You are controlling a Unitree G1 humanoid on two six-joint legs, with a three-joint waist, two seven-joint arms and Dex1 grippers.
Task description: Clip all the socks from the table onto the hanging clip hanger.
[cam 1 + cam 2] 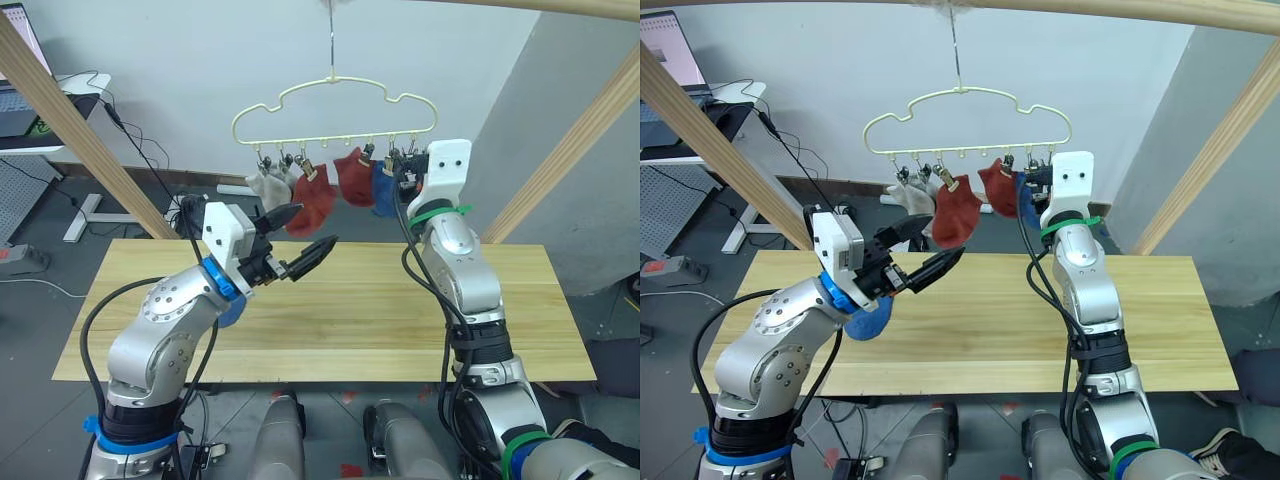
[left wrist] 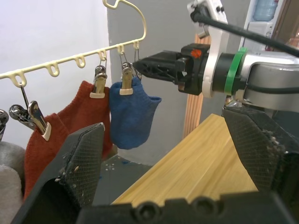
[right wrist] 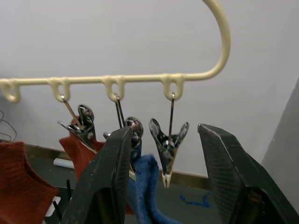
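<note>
1. Left eye view: the hanger (image 1: 334, 108) hangs by its hook above the far edge of the surface (image 1: 330, 310). Under its bar hang two grey socks (image 1: 268, 184), a red sock (image 1: 313, 203), a second red sock (image 1: 354, 176) and a blue sock (image 1: 384, 188), in that order from the hanger's left end.
2. Left eye view: the right tool (image 1: 404, 168) is raised to the hanger's right end, just beside the hanging blue sock. The left tool (image 1: 305, 236) is held below the hanger's left half, fingers spread apart and holding nothing.
3. Right eye view: a second blue sock (image 1: 868, 318) lies on the surface, partly hidden under the left arm, well below the hanger.
4. Left wrist view: the blue sock hangs from a clip (image 2: 126, 80) near the hanger's curved end, and the right tool's black tip is close against that clip.
5. Right wrist view: the right tool's fingers (image 3: 103, 181) stand apart, released, to either side of an empty clip (image 3: 167, 140) under the hanger's last loop; the blue sock sits just beside the left finger.
</note>
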